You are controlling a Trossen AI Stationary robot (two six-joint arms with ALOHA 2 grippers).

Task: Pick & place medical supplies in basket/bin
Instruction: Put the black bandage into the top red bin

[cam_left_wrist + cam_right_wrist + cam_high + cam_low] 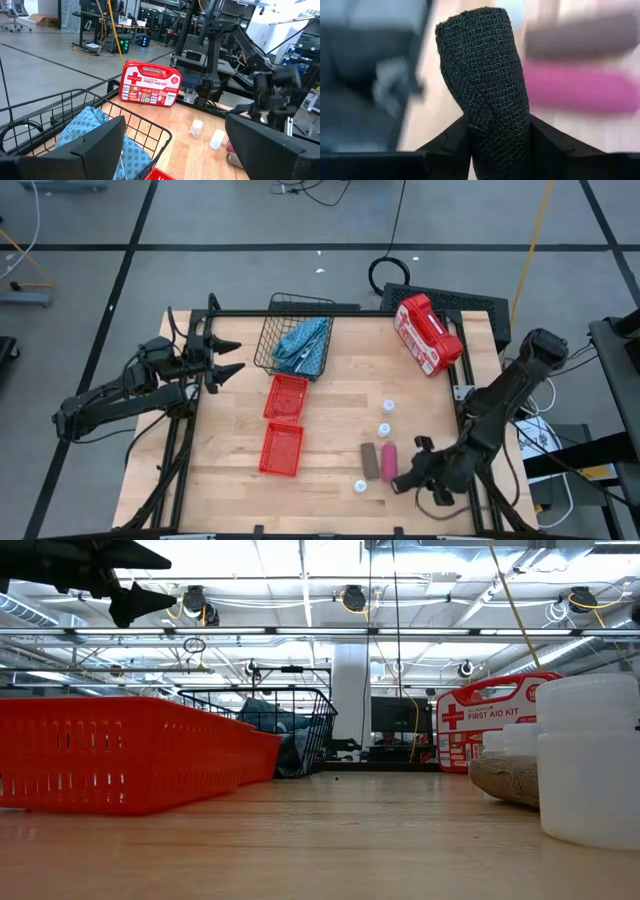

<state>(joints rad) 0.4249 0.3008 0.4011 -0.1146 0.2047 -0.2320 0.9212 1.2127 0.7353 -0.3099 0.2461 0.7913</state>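
Black bandage roll (485, 90) is the item in hand: your right gripper (425, 472), low at the near right corner of the table (330, 490), has its fingers (447, 140) pinched on the roll's lower end, so the roll stands up tilted between them. The grip looks low and off-centre, so judge it as secure enough only for a slow carry.

Lift straight up first. The pink bandage roll (389, 462) and the brown bandage roll (369, 462) lie side by side just beside your gripper, and a white vial (361, 486) sits near their front end; a sideways drag could knock them.

Once clear, you need a target. The wire basket (290, 330) at the far side already holds the light-blue pouch (305, 348), and the two red bins (283, 423) lie in a line between the basket and the near edge, both apparently bare. The nearer bin is the shorter trip, though the basket is the deeper catch.

Come down until the roll is inside the walls before you let go, because a stubby roll dropped from height may bounce or roll out.

Your left gripper (225, 368) waits with fingers wide and holding nothing, raised at the far left by the basket. Keep your path away from it and from the first aid case (428, 333) at the far right.
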